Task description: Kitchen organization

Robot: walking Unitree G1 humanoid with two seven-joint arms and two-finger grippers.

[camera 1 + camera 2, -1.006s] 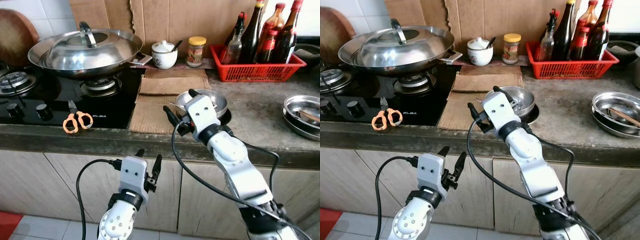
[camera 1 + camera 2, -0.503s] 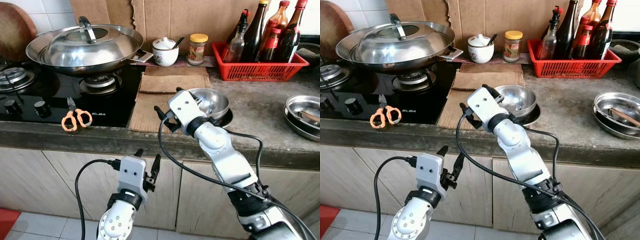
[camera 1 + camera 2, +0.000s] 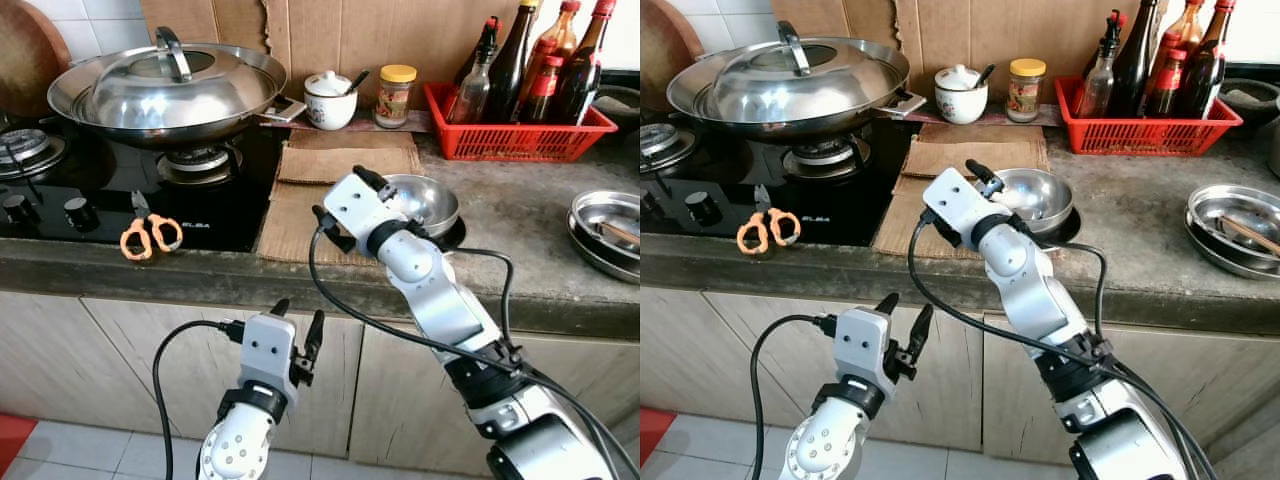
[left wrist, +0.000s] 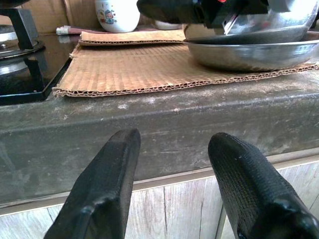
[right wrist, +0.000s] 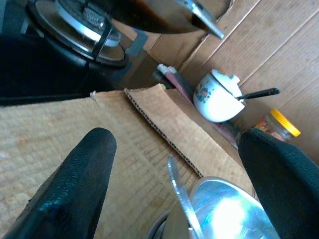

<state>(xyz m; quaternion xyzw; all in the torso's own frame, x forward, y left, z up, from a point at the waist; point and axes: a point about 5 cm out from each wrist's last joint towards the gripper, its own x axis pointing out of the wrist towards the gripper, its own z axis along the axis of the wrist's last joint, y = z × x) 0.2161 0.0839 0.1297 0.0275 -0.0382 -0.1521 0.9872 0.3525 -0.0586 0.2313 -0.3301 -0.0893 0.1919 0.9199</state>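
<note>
Right gripper (image 5: 169,199) fingers spread wide, empty, above cardboard beside steel bowl (image 3: 425,200) at counter (image 3: 500,230) centre. Bowl probably light, rigid, slippery: pinch rim at nine o'clock. Left gripper (image 4: 174,189) open, idle.

Two silver-grey arms, rounded jointed segments with black bands at the joints. Each wrist ends in a boxy white housing carrying the gripper. Left gripper (image 3: 298,330): two long black fingers (image 4: 102,191), textured surface (fine grid pattern, clearest in the left wrist view). Right gripper (image 3: 344,198): same black fingers (image 5: 75,181), blunt rounded tips. A black cable loops loosely from each wrist housing back along its arm.
</note>
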